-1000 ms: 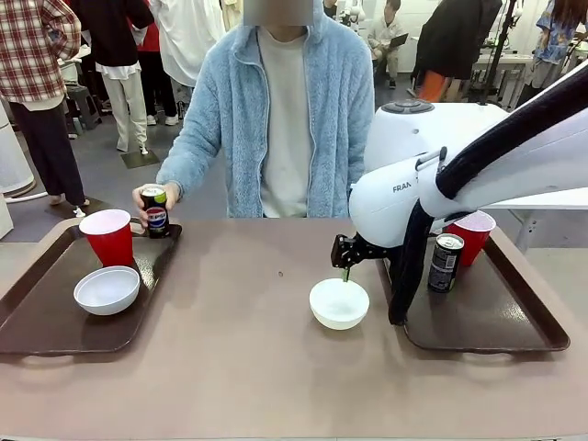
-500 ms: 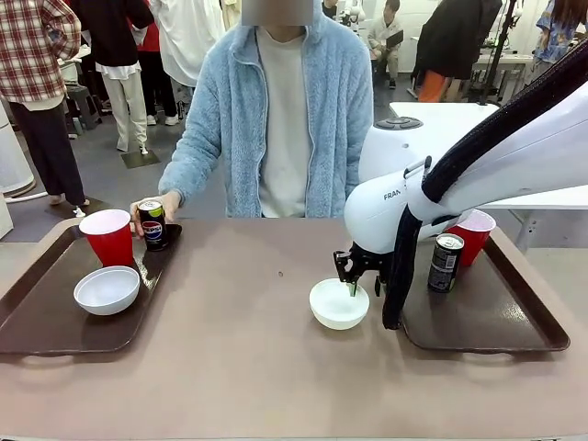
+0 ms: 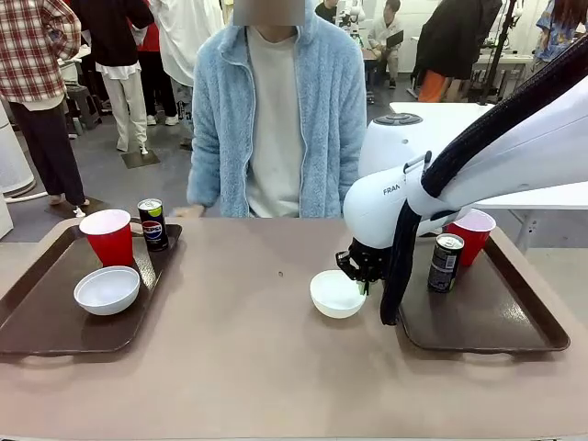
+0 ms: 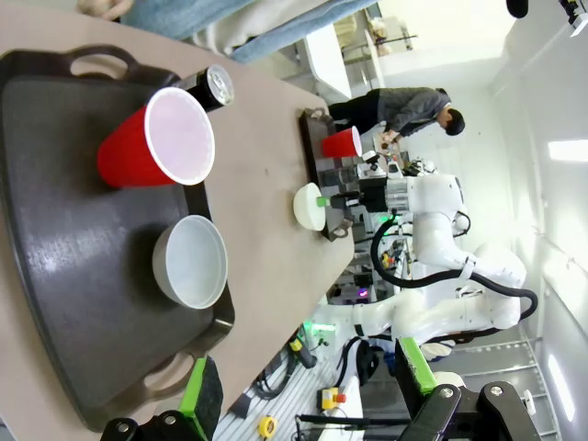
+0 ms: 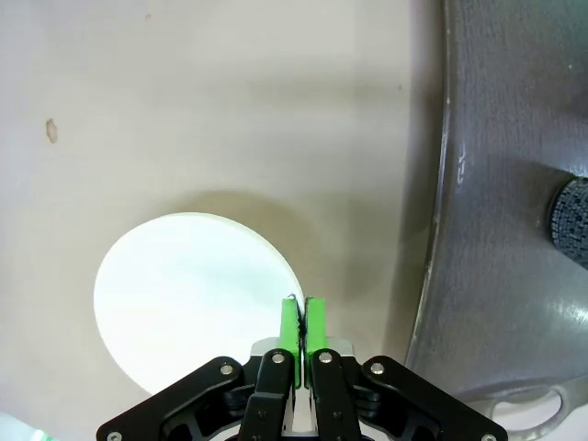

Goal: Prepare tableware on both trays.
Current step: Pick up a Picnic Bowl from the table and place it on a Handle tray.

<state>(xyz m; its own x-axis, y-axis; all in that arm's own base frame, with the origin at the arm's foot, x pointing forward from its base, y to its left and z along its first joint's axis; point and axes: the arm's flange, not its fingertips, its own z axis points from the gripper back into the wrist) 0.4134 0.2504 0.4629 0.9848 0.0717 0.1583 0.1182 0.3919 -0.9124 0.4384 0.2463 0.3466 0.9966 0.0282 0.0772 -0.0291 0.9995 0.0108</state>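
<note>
Behind the brown surface a person in a pale blue fleece stands at the far side, with other people farther back in a busy room.

On the left we see a large dark brown rectangular plastic tray with a raised rim and loop handles. It carries a red plastic cup with a white inside at its far end, a slim black soda can with a red-white-blue logo just right of that cup at the far right corner, and a small round white bowl nearer to us. All three stand upright and the bowl is empty.

On the right, a matching dark brown tray holds a second red plastic cup and a second black can, both upright at its far end.

A second white bowl sits on the bare surface just left of the right tray, outside its rim. Our right fingers are pinched together on the bowl's right rim, green pads pressed against it from both sides. The bowl looks empty and clean.

From the left wrist view, our left fingers are spread wide, high above the left tray and holding nothing.
</note>
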